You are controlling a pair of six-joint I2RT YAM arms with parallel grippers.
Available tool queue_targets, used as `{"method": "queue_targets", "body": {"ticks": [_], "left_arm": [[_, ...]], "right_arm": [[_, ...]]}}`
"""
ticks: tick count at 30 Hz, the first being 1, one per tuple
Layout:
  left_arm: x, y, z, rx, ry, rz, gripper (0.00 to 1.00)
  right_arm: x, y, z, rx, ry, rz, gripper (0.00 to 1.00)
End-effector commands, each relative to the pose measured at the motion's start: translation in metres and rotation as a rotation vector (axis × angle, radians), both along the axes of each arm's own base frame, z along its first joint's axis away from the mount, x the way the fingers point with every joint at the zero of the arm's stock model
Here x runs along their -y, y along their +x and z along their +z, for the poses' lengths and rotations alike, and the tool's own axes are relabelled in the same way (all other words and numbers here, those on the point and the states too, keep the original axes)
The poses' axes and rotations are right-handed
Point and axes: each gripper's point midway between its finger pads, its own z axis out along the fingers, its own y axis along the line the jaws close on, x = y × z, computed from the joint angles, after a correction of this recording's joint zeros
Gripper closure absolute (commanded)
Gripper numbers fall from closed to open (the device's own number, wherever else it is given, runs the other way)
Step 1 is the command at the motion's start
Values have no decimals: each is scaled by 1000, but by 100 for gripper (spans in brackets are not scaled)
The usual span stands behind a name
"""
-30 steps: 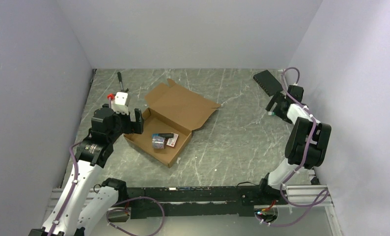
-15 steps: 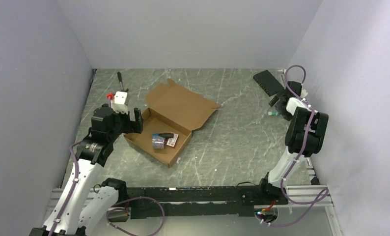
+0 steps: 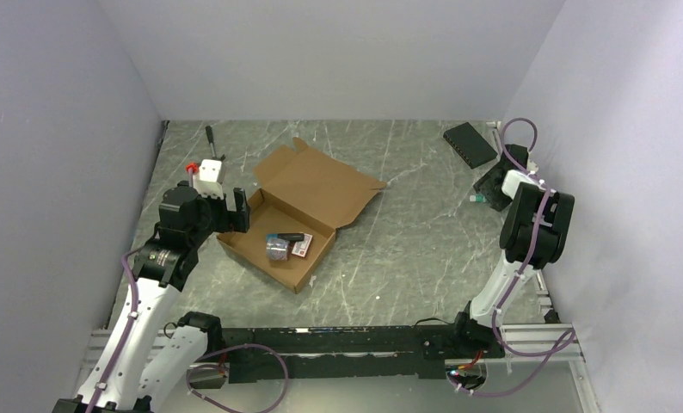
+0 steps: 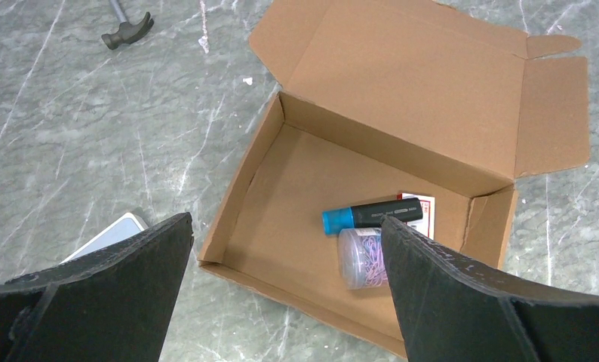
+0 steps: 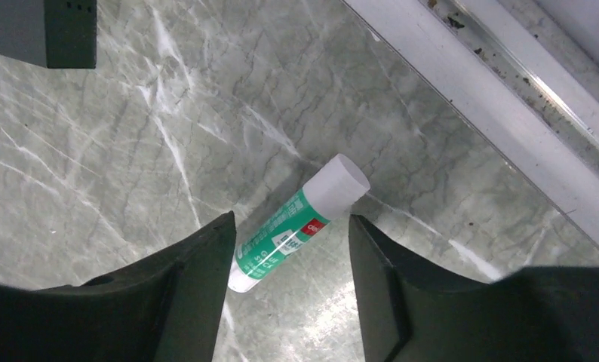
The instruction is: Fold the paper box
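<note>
The paper box (image 3: 299, 202) lies open left of the table's centre, its lid (image 4: 402, 83) folded flat behind the tray. In the tray lie a blue-capped marker (image 4: 372, 215), a clear jar of paper clips (image 4: 360, 256) and a white card (image 4: 425, 207). My left gripper (image 3: 239, 211) hovers open above the tray's left end, with nothing between its fingers (image 4: 285, 221). My right gripper (image 3: 490, 185) is low by the right wall, far from the box. It straddles a green and white glue stick (image 5: 334, 185) lying on the table, the jaws open around it (image 5: 290, 219).
A hammer (image 3: 209, 136) lies at the back left. A flat black box (image 3: 470, 144) sits at the back right, just beyond the right gripper. An aluminium rail (image 5: 508, 113) runs along the table's right edge. A white object (image 4: 112, 234) lies left of the tray.
The right gripper has dropped down over the glue stick and its jaws have narrowed. The left arm and the box have not moved.
</note>
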Motion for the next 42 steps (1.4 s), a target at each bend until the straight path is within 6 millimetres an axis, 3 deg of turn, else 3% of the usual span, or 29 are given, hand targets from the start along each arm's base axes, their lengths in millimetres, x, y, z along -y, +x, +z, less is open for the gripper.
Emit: {"method": "queue_targets", "body": {"ticks": [1,7,13,18,22,29,34,38,42], "left_arm": [[2,4,8,31,-21,-6,1],[1,4,8,30,-20,-1,1],[0,4,7,30,-17,4,1],[-1,4,8,30,-16,10,1],[-1,3,8,29,-16,12,1],[-4,4,7,28,-11,23,1],[-5,5,5,22,-10,28,1],[-7,6,5,20,-8,35,1],[-9,8,2,9,-5,42,1]], "right_arm": [[-3,1,-5,-12,34,14,46],[-11,1,1,15,57,66,77],[-25,-4,4,86,148,186,85],[-31,-8,19,160,151,312,96],[-52,-5,44,238,178,468,100],[-127,-26,113,497,299,958,100],[-194,-48,158,633,281,1256,100],[-256,-77,182,713,264,1529,100],[-290,-97,196,771,314,1661,100]]}}
